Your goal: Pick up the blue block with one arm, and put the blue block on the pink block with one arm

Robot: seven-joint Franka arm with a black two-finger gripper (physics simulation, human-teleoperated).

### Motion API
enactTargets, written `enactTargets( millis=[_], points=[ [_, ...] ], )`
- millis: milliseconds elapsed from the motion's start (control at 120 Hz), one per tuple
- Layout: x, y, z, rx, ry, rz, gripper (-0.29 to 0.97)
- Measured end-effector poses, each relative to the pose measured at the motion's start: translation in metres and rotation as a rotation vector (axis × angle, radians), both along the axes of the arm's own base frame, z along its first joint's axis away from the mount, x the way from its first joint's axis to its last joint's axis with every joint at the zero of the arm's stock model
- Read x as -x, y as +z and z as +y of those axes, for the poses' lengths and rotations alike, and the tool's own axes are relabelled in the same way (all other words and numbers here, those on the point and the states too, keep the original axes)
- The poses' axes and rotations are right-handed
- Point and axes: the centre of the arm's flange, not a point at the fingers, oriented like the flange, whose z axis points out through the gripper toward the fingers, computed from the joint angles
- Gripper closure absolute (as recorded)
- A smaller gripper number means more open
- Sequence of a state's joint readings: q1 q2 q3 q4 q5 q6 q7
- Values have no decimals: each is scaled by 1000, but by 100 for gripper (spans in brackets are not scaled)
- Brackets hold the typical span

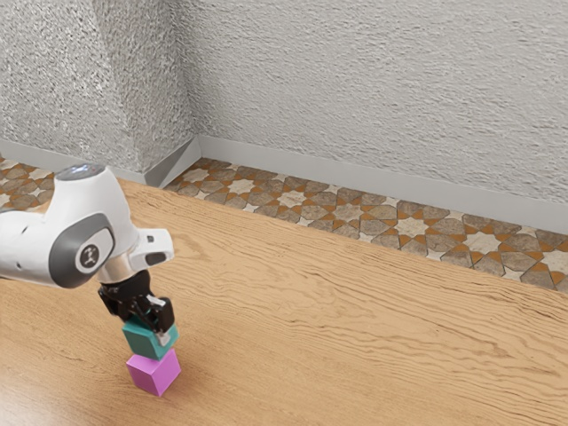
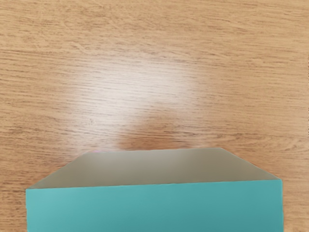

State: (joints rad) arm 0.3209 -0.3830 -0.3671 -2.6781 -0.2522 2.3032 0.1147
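Nearest the camera in the exterior view, the pink block (image 1: 153, 373) sits on the wooden table (image 1: 373, 337), close to the table's front edge. The blue block (image 1: 147, 338) (more teal than blue in this render) is right over it, under the gripper, turned a little so that the edges of the two do not quite line up. The gripper (image 1: 149, 325) is right down on the blue block from above. Whether it is clamping the block or has already let go, I cannot tell from here. In the wrist view the blue block lies close under the hand, with bare wood grain beyond it.

By my reading the pick-up is done and the placing is in its last stage: the block is over its target and looks level. What remains, if the block is still clamped, is setting it down on the pink one and a clean release, and then a straight lift upward. Any sideways drag after the release could nudge the upper block off the pink one, since the stack will be small.

The arm (image 1: 71, 235) comes in from the exterior view's left, its white wrist link bent over so that the hand points almost straight down at the blocks. Past the table lie a patterned tile floor (image 1: 355, 213) and a rough grey wall (image 1: 373, 89)
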Motion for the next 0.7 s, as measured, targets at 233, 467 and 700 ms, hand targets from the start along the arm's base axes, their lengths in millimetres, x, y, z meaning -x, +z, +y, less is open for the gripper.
enactTargets(
  millis=[233, 467, 700],
  points=[
    [15, -3, 2, 15, -91, 12, 30],
    [26, -4, 2, 26, -175, 22, 30],
    [29, -6, 15, 25, -163, 33, 31]
  ],
)
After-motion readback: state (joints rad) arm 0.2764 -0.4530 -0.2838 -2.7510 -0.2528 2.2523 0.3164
